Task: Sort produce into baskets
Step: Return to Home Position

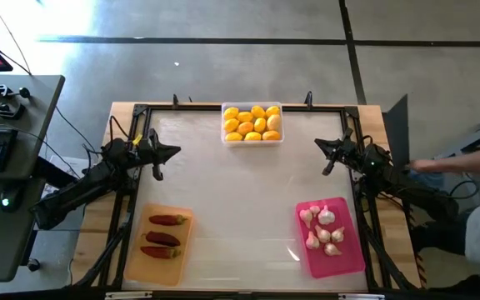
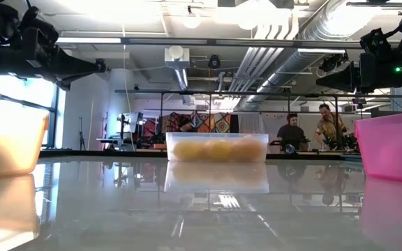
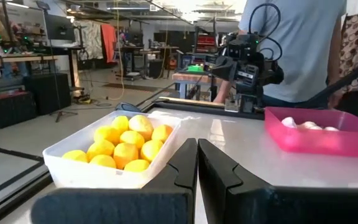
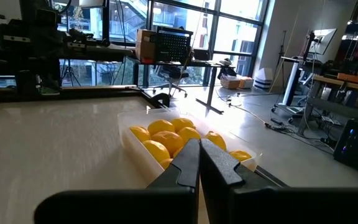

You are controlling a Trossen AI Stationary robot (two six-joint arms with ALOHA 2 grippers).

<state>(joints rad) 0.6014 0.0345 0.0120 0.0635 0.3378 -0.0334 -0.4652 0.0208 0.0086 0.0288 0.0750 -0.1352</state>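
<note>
Now round yellow fruits [image 1: 252, 122] fill the clear plastic tray [image 1: 252, 142], long red chilies [image 1: 165, 220] the orange tray [image 1: 152, 271], white garlic bulbs [image 1: 327, 217] the pink tray [image 1: 348, 260]. Left gripper [image 3: 197, 146] and right gripper [image 4: 199, 143] (both raised) are pinched closed, empty.

Black left gripper [image 3: 197, 147], black right gripper [image 4: 199, 145], green light [image 2: 398, 69]

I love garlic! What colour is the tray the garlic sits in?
Bright pink tray; the high view shows it best.
</note>
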